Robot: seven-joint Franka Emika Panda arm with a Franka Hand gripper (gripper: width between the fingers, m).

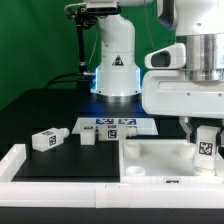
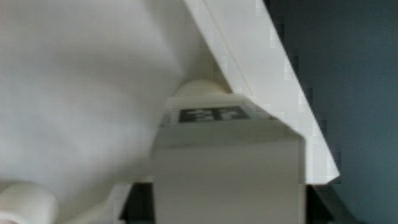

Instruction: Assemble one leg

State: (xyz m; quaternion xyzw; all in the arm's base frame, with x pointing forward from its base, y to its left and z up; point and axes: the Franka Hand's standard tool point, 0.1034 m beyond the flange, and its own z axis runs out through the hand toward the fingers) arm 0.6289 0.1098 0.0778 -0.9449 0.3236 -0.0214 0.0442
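Note:
My gripper (image 1: 205, 138) is shut on a small white leg (image 1: 207, 146) with a black-and-white tag. It holds the leg upright at the corner of the large flat white panel (image 1: 160, 158) on the exterior view's right. In the wrist view the leg (image 2: 222, 160) fills the space between my dark fingers (image 2: 146, 205), its far end with a tag against the panel's (image 2: 89, 90) corner. Two more loose legs (image 1: 47, 139) (image 1: 88, 135) lie on the black table at the exterior view's left.
The marker board (image 1: 112, 125) lies behind the panel near the middle. A white raised frame (image 1: 30, 165) runs along the front left. The robot's base (image 1: 115, 60) stands at the back.

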